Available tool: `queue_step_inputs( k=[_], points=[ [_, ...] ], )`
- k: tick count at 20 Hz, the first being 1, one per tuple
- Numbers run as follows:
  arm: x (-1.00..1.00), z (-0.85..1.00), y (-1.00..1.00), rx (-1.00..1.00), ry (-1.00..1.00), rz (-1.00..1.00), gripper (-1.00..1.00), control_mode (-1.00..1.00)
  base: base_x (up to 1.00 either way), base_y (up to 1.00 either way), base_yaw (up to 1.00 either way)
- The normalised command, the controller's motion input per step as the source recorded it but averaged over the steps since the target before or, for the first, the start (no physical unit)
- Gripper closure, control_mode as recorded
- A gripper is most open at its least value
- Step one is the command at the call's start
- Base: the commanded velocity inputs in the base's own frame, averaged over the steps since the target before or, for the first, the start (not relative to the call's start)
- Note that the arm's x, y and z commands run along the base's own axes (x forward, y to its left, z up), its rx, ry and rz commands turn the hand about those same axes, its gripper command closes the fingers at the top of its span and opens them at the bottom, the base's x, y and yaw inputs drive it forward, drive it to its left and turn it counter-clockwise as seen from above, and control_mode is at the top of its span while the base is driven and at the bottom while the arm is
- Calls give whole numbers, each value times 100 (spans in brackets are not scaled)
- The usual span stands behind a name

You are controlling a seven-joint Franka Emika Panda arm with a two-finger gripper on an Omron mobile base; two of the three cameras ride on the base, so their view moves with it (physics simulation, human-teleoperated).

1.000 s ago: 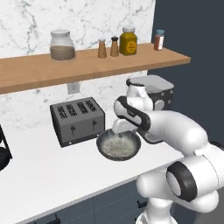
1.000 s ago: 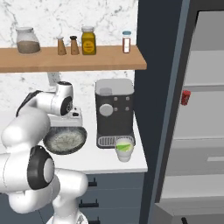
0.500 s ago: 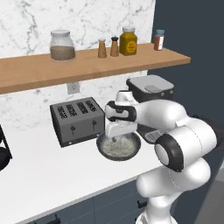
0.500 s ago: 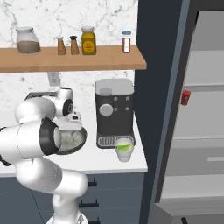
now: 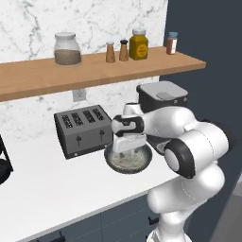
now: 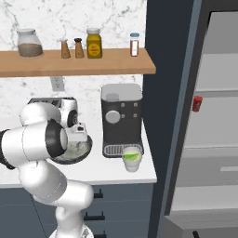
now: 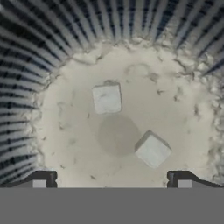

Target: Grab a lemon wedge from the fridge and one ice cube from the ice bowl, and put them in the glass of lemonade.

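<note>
Over the ice bowl (image 5: 128, 159) beside the toaster (image 5: 83, 130), my gripper (image 5: 127, 150) hangs released above two ice cubes (image 7: 106, 99).

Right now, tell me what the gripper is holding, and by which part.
Nothing. The gripper hangs open above the ice bowl, with two ice cubes lying loose on the bowl's floor between its spread fingertips.

A home kitchen: a white counter (image 5: 42, 184) over dark drawer cabinets (image 6: 121, 204), a marble backsplash (image 5: 71, 19), and a wooden shelf (image 5: 94, 71) of spice jars. A toaster (image 5: 82, 130) and coffee machine (image 6: 122, 118) stand on it, the fridge (image 6: 204, 116) open at right.
</note>
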Motion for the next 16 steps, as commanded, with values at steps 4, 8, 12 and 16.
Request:
queue_step_inputs(
  k=[4, 8, 12, 16],
  points=[
    [38, -26, 17, -1, 0, 0, -100, -100, 0, 0, 0],
    [26, -38, 8, 0, 0, 0, -100, -100, 0, 0, 0],
    [2, -27, 0, 0, 0, 0, -100, -100, 0, 0, 0],
    [0, 0, 0, 0, -7, 0, -100, -100, 0, 0, 0]
  ],
)
